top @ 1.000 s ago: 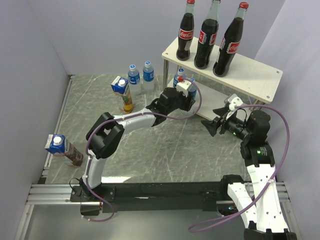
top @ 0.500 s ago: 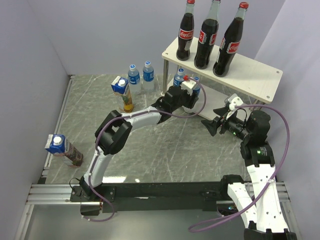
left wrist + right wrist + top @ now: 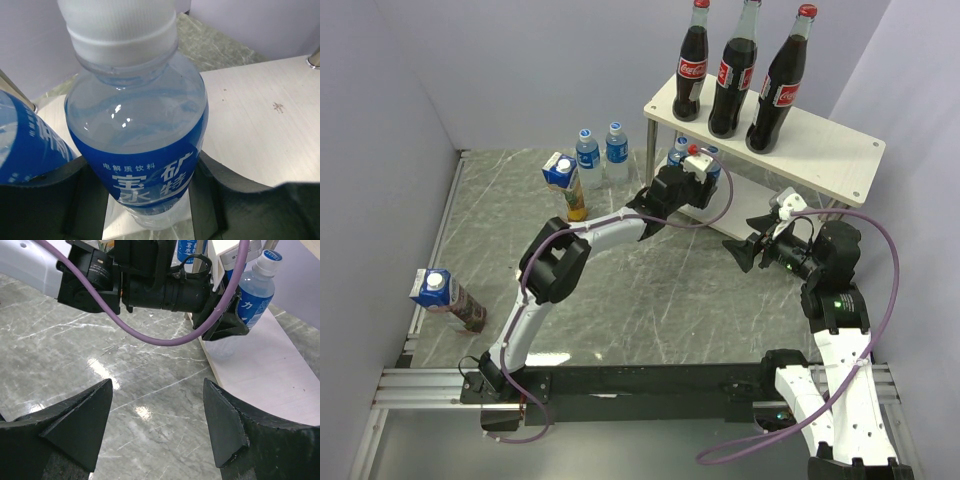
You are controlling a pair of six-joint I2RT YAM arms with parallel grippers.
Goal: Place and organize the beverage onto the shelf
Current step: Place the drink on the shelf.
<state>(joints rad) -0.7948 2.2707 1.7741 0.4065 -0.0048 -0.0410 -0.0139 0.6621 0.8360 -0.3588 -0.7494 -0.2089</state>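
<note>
1. Shelf (image 3: 825, 150) stands at the upper right of the overhead view, with three cola bottles (image 3: 733, 75) upright in a row along its top board.
2. The left gripper (image 3: 703, 185) reaches to the shelf's left end, just right of centre in the overhead view. It is clamped around a water bottle (image 3: 142, 150).
3. In the left wrist view its dark fingers (image 3: 235, 190) press the blue label from both sides.
4. That bottle is upright, white cap on top, at the near edge of the lower board (image 3: 260, 115). Whether its base rests on the board cannot be told.
5. A second water bottle (image 3: 22, 145) shows at the left edge of the left wrist view, just beside the gripped one.
6. Two more water bottles (image 3: 617, 148) stand side by side on the marble table (image 3: 650, 300) at upper centre of the overhead view, left of the shelf's leg.
7. One juice carton (image 3: 565, 185) stands upright near those two, slightly lower and to their left.
8. The other juice carton (image 3: 442, 298) stands upright at the far left edge of the table, well apart from everything else.
9. The right gripper (image 3: 748, 240) hovers over the table at centre right, in front of the shelf. Its jaws are spread wide and hold nothing, and they point toward the left gripper.
</note>
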